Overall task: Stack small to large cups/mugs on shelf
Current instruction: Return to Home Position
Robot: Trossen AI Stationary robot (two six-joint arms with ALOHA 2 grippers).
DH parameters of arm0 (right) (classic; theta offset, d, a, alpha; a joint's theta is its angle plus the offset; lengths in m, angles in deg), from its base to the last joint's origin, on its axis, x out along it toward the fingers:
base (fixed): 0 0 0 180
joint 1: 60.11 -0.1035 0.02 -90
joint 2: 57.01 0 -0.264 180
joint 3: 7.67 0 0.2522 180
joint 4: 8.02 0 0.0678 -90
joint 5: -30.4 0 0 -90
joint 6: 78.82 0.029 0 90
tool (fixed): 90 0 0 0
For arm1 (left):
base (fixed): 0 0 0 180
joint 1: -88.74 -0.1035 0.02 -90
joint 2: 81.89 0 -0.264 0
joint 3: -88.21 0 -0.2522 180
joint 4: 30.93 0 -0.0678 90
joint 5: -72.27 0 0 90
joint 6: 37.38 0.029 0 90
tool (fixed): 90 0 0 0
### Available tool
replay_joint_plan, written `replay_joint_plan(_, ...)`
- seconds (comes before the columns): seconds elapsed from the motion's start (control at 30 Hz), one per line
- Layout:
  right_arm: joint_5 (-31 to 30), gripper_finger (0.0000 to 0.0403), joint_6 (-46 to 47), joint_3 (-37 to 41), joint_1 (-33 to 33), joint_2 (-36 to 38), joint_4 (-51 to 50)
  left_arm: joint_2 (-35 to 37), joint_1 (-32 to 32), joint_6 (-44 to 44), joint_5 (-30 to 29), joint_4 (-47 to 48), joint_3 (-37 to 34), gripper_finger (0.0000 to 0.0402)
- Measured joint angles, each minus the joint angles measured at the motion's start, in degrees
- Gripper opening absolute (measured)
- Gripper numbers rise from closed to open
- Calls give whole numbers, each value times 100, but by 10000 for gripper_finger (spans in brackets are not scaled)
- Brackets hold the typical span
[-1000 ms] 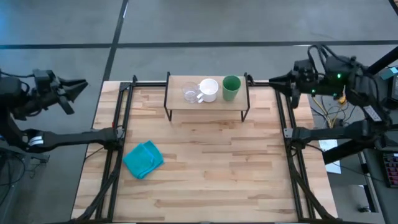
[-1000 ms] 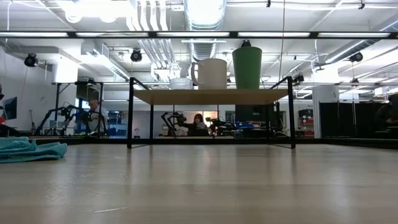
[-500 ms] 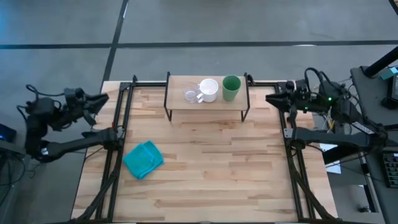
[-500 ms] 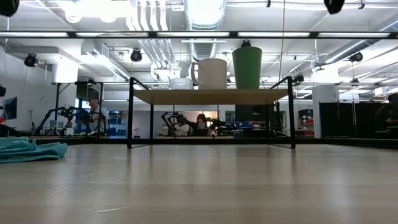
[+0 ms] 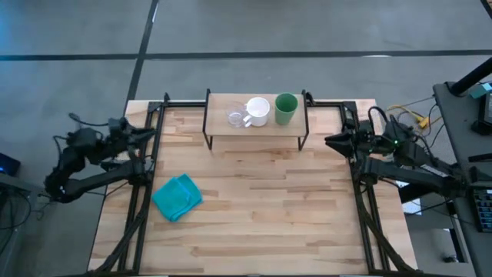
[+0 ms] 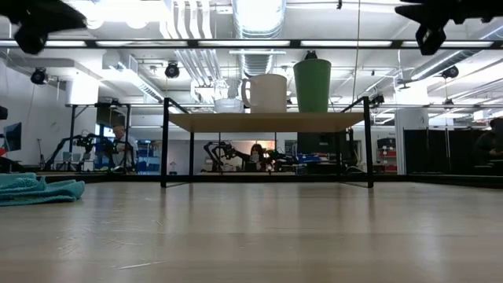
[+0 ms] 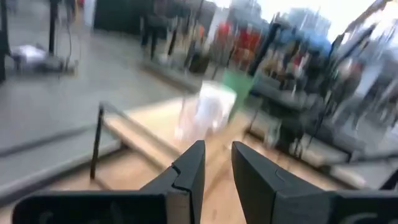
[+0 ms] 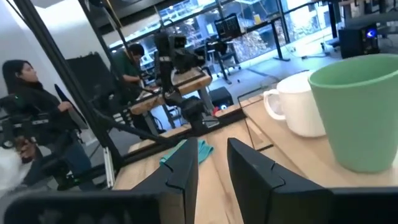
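1. Left end effector (image 5: 148,132) hangs over the worktop's (image 5: 254,223) left edge, up toward the far-left corner. It points in at the shelf (image 5: 219,101). The left wrist view shows only a narrow gap between its fingers, with nothing held.
2. A teal cloth (image 5: 177,196) lies crumpled near the left edge, closer to the front. It is well apart from the shelf and no part of the job.
3. The shelf stands at the middle of the far edge, and all three vessels are on its board in one row.
4. The glass cup (image 5: 235,117) takes the left spot. It is the lowest of the three and sits just beside the mug's handle.
5. The white mug (image 5: 257,110) takes the middle, upright, with its handle turned toward the glass.
6. The green cup (image 5: 286,108) closes the row on the right, and the low view shows it as the tallest. So the sizes climb from left to right, but they stand as a line and not yet as the stack the task asks for.
7. Right end effector (image 5: 329,141) sits at the right edge, level with the shelf's near side and aimed inward. Its fingers are slightly parted and empty.
8. With both arms out at the sides and nothing in either grip, I'd call the stacking not yet begun. There is little risk while the arms keep clear of the shelf legs.
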Motion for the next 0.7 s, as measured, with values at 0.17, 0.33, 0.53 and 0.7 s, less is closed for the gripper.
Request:
replay_joint_plan(0.17, 4, 77, 46, 427, 0, 486, 7, 81, 0, -2, 292, -1112, -800, 66)
replay_joint_plan(0.33, 6, 73, 3, 661, -2, 928, 10, 116, 0, -6, 580, -2142, -1569, 66)
replay_joint_plan(0.53, 17, 80, -114, 980, -2, 1424, 28, 77, 0, -151, 695, -3002, -2370, 66)
replay_joint_plan(0.7, 21, 84, -111, 1324, -2, 1356, 84, 89, 0, -267, 766, -3843, -3005, 66)
